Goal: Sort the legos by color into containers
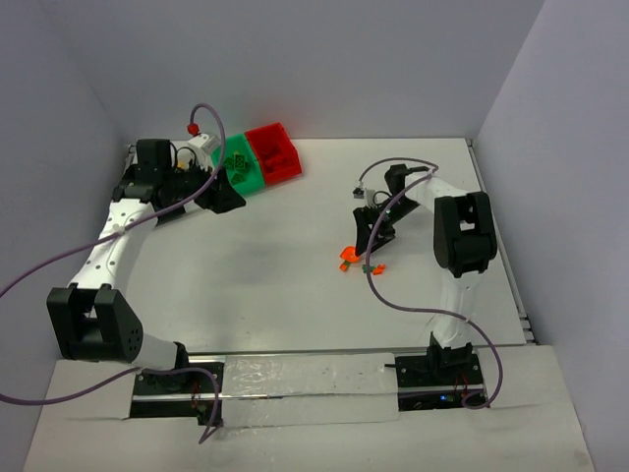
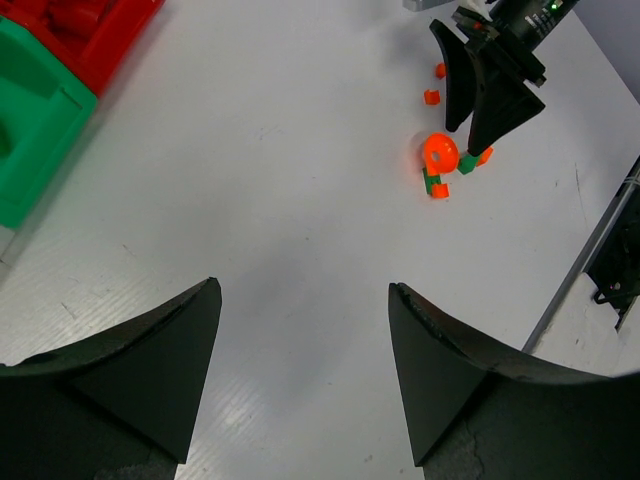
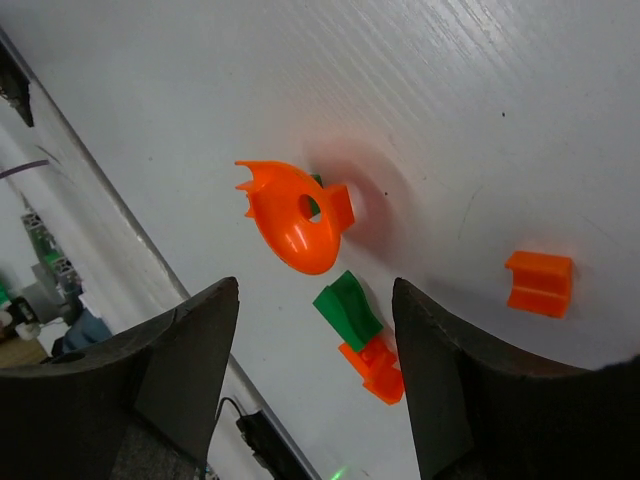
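- Now my left jaws stand apart and empty above the surface [image 2: 300,180];
- I see my right jaws apart, straddling a green lego [image 3: 347,312] beside an orange lego [image 3: 285,235].

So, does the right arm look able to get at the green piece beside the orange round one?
Probably yes. The right gripper hangs open right over the green piece, and nothing covers it; the small orange brick touching it and the orange round piece close by may get nudged.
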Controlling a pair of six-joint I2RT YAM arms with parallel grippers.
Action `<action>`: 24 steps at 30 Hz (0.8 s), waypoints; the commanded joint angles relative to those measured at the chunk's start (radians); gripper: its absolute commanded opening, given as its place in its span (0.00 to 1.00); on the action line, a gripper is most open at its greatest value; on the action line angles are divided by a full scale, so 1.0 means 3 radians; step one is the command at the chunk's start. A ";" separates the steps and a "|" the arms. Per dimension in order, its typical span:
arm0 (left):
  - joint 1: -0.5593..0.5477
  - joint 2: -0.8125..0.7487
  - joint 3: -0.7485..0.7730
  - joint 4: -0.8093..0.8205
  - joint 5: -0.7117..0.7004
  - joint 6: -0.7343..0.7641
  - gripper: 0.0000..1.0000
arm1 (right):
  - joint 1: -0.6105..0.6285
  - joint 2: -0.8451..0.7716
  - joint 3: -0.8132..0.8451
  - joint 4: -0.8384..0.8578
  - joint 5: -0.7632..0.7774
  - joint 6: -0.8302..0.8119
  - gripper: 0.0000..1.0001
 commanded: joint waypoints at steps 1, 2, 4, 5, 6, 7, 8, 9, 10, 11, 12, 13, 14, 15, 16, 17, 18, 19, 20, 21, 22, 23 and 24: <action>-0.0035 -0.0077 0.0014 0.0033 -0.0018 0.0020 0.77 | -0.0009 0.0120 0.0170 -0.0050 -0.0258 -0.0006 0.69; -0.0035 -0.0070 0.0014 0.0043 -0.0028 0.0017 0.77 | -0.0009 0.0168 0.0177 0.0004 -0.0286 0.0052 0.69; -0.0040 -0.0060 0.0017 0.0047 -0.0040 0.0013 0.77 | -0.0009 0.0221 0.0187 0.0073 -0.0308 0.0135 0.68; -0.0040 -0.0049 0.0021 0.0047 -0.0046 0.0009 0.77 | -0.0009 0.0264 0.0200 0.0128 -0.0320 0.0185 0.67; -0.0040 -0.0041 0.0025 0.0048 -0.0053 0.0005 0.77 | -0.0009 0.0287 0.0212 0.0148 -0.0324 0.0222 0.66; -0.0040 -0.0036 0.0025 0.0052 -0.0054 0.0006 0.76 | -0.0004 0.0307 0.0222 0.0167 -0.0329 0.0242 0.65; -0.0045 -0.0031 0.0030 0.0047 -0.0064 0.0010 0.76 | -0.0004 0.0323 0.0232 0.0176 -0.0339 0.0257 0.64; -0.0045 -0.0021 0.0035 0.0042 -0.0068 0.0010 0.77 | -0.0004 0.0341 0.0241 0.0176 -0.0349 0.0266 0.64; -0.0045 -0.0011 0.0045 0.0037 -0.0073 0.0015 0.76 | -0.0004 0.0356 0.0246 0.0176 -0.0364 0.0281 0.62; -0.0045 -0.0001 0.0050 0.0027 -0.0073 0.0020 0.76 | -0.0004 0.0366 0.0241 0.0181 -0.0379 0.0291 0.61; -0.0045 0.0007 0.0059 0.0023 -0.0073 0.0021 0.76 | -0.0004 0.0396 0.0237 0.0185 -0.0404 0.0304 0.60; -0.0045 0.0018 0.0063 0.0022 -0.0073 0.0021 0.76 | -0.0002 0.0413 0.0229 0.0182 -0.0421 0.0309 0.58; -0.0045 0.0029 0.0065 0.0022 -0.0073 0.0021 0.76 | 0.0001 0.0427 0.0221 0.0177 -0.0434 0.0312 0.57; -0.0045 0.0038 0.0068 0.0019 -0.0071 0.0021 0.76 | 0.0001 0.0439 0.0218 0.0165 -0.0454 0.0309 0.55; -0.0045 0.0046 0.0072 0.0017 -0.0069 0.0021 0.76 | 0.0001 0.0452 0.0216 0.0154 -0.0477 0.0306 0.54; -0.0045 0.0054 0.0080 0.0017 -0.0073 0.0021 0.75 | 0.0001 0.0472 0.0220 0.0146 -0.0509 0.0302 0.52; -0.0045 0.0064 0.0085 0.0017 -0.0073 0.0021 0.76 | 0.0001 0.0483 0.0230 0.0113 -0.0530 0.0297 0.51; -0.0045 0.0070 0.0094 0.0012 -0.0069 0.0016 0.75 | 0.0001 0.0518 0.0239 0.0097 -0.0566 0.0297 0.50; -0.0045 0.0079 0.0100 0.0007 -0.0068 0.0015 0.75 | 0.0001 0.0541 0.0245 0.0086 -0.0586 0.0297 0.50; -0.0045 0.0087 0.0108 0.0000 -0.0059 0.0015 0.75 | 0.0001 0.0565 0.0252 0.0078 -0.0608 0.0294 0.49; -0.0045 0.0094 0.0112 -0.0004 -0.0053 0.0013 0.75 | 0.0001 0.0576 0.0256 0.0074 -0.0619 0.0294 0.47; -0.0045 0.0099 0.0109 -0.0001 -0.0053 0.0010 0.75 | 0.0001 0.0582 0.0256 0.0068 -0.0625 0.0297 0.45; -0.0045 0.0106 0.0097 0.0001 -0.0048 0.0003 0.75 | 0.0001 0.0601 0.0259 0.0056 -0.0647 0.0297 0.41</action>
